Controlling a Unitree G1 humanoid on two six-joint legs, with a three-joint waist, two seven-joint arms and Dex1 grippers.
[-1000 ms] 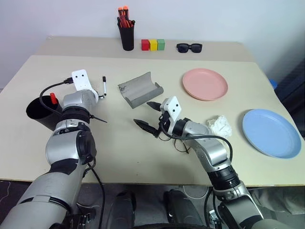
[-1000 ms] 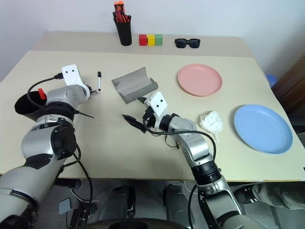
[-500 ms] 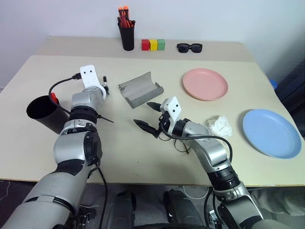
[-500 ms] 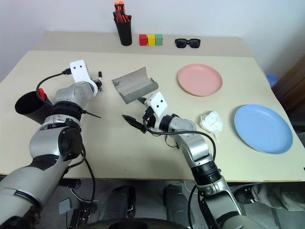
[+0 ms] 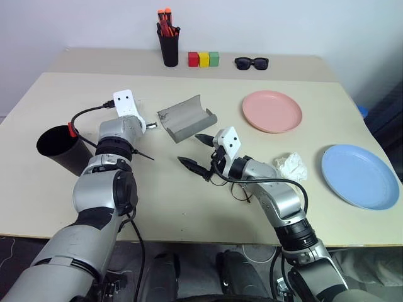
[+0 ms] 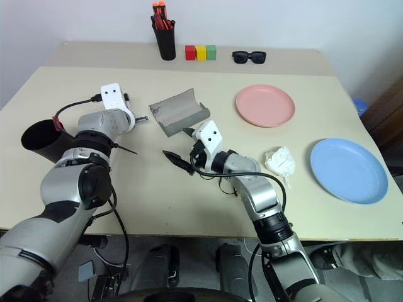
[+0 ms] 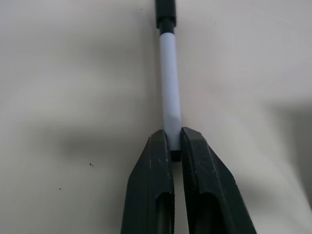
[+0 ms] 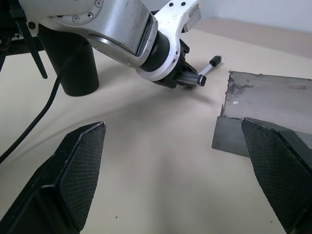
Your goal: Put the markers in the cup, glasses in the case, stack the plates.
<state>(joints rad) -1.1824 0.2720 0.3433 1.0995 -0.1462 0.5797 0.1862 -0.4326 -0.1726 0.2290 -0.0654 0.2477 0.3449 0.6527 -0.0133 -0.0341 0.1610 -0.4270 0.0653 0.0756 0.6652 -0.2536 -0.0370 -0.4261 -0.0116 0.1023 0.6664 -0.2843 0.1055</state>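
Left gripper (image 7: 172,146) pinches the white marker (image 7: 169,87) by one end, its fingers (image 7: 156,165) pressed against the barrel; the marker's black far end points toward the back of the table, left of the case. Right gripper (image 5: 196,153) hangs with its fingers spread wide, in front of the case. The case lies open, curved like a trough. A black cup (image 5: 58,148) stands well to the left of the case, with the red marker (image 5: 72,131) showing at its rim. The pink plate (image 5: 272,111) lies to the right of the case; the blue plate (image 5: 359,175) lies farther right and nearer. Thin glasses (image 5: 238,192) lie in front of the case, partly under the right forearm.
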